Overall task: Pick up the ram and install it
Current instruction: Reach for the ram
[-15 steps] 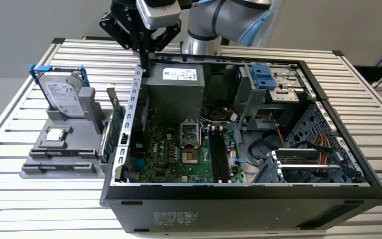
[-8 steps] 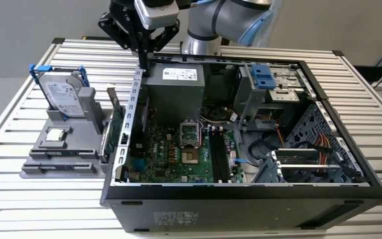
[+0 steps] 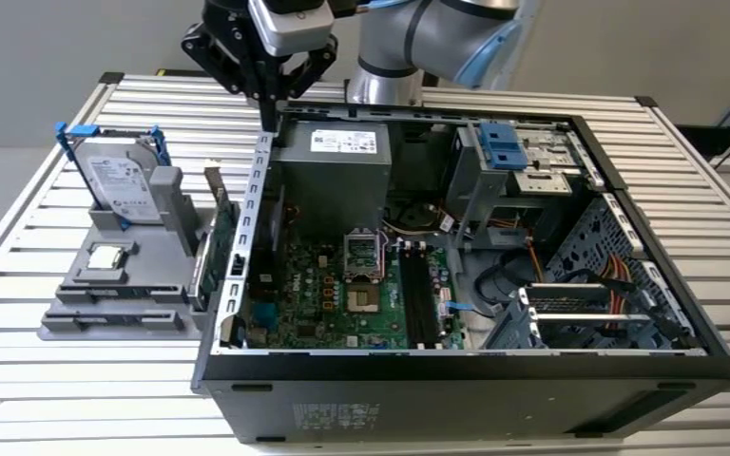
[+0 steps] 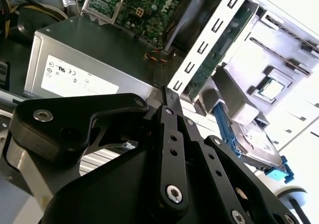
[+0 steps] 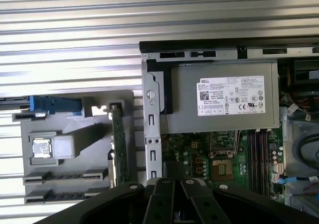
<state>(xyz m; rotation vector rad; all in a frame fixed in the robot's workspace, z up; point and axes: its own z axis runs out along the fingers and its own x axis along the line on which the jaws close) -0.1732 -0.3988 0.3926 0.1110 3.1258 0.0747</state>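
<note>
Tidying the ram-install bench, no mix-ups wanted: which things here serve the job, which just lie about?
Job: black gripper, shut; long black memory slots on the green motherboard. Which board is the ram, I cannot tell.
Lying about: silver hard drive in blue frame; green card with metal bracket; square silver processor chip.

The silver-and-blue arm [image 3: 432, 38] is reaching in from the back of the exterior view, wrist tipping over, and the black gripper [image 3: 270, 116] is hanging straight down, its fingers [image 4: 171, 134] pressing tight together in the second wrist view, gripping nothing.
</note>
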